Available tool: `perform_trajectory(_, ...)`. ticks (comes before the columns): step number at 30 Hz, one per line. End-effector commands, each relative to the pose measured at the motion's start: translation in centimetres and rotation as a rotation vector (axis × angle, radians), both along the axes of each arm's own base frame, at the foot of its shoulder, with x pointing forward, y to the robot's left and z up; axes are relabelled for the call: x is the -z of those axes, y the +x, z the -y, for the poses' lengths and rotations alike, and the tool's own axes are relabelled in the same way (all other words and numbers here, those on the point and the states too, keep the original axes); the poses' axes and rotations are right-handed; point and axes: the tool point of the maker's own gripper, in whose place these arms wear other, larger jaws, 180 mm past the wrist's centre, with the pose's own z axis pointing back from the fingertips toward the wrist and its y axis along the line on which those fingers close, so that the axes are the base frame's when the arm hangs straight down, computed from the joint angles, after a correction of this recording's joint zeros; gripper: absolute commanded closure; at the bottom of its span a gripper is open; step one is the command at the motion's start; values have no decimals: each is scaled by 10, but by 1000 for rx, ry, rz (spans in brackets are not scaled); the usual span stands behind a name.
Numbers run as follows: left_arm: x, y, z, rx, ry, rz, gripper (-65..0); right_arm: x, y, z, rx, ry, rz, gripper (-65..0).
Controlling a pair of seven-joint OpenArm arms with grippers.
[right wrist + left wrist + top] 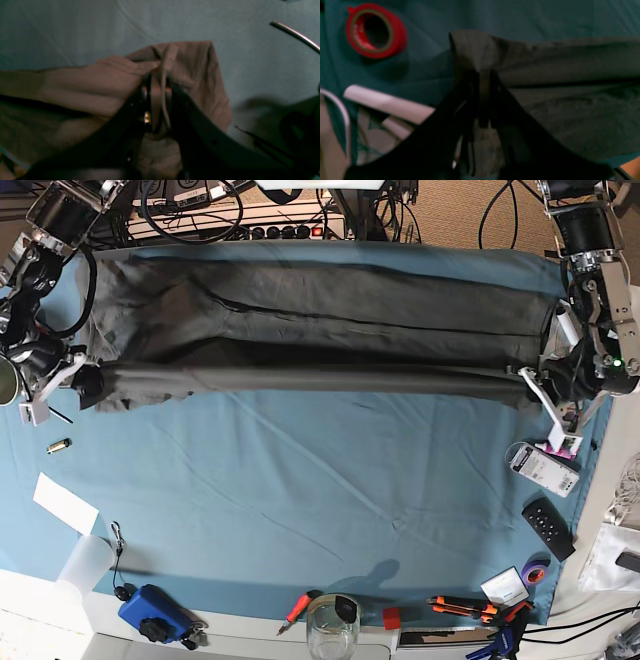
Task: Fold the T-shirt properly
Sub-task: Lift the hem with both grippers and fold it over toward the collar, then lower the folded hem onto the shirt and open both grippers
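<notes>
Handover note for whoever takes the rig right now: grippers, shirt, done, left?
Left gripper: jaws shut on a bunched corner of the T-shirt.
Right gripper: jaws shut on the opposite corner, fabric pinched between them.
T-shirt: stretched sideways across the far half of the teal table cloth, near edge held taut between both arms, lengthwise creases showing.
Done: both ends gripped, shirt spread wide.
Left: the folds themselves; no finished compact fold visible yet.
Note: red tape roll lies close to the left gripper.
</notes>
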Motion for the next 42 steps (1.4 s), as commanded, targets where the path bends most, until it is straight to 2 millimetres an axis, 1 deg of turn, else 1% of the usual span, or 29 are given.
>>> perform_trajectory(1,-12,5,-9,3,21,36,0,-15,5,8,3,-31,43,0)
perform_trajectory(3,-10,1,-8,6,-4,34,0,-15,1,6,1,-24,48,0)
perform_trajectory(6,-7,-4,-7,8,-3,23,0,-21,-5,6,16,-29,72,0)
perform_trajectory(9,-7,-10,-5,18,5,22,0,-21,-15,7,38,-23,79,0)
perform_trajectory(14,-6,-24,-1,36,18,19,0,-10,-34,7,50,-2,44,0)
perform_trajectory(18,-7,-32,2,49,27,24,0,-9,-39,7,50,-3,33,0)
perform_trajectory(21,-3,-37,3,51,27,10,0,-8,-41,7,48,-5,23,0)
perform_trajectory(23,-1,-41,3,51,27,-1,0,-5,-45,7,48,-4,10,0)
perform_trajectory(26,3,-47,3,51,27,-17,0,3,-56,7,46,-7,-26,0)
perform_trajectory(28,5,-49,3,52,27,-24,0,4,-61,6,40,-15,-38,0)
perform_trajectory(34,5,-50,3,52,28,-26,0,-3,-70,3,17,-59,-39,0)
perform_trajectory(38,7,-52,3,51,27,-35,0,1,-79,1,33,-53,-47,0)
perform_trajectory(42,14,-63,3,51,25,-64,0,6,-86,1,72,-27,-46,0)
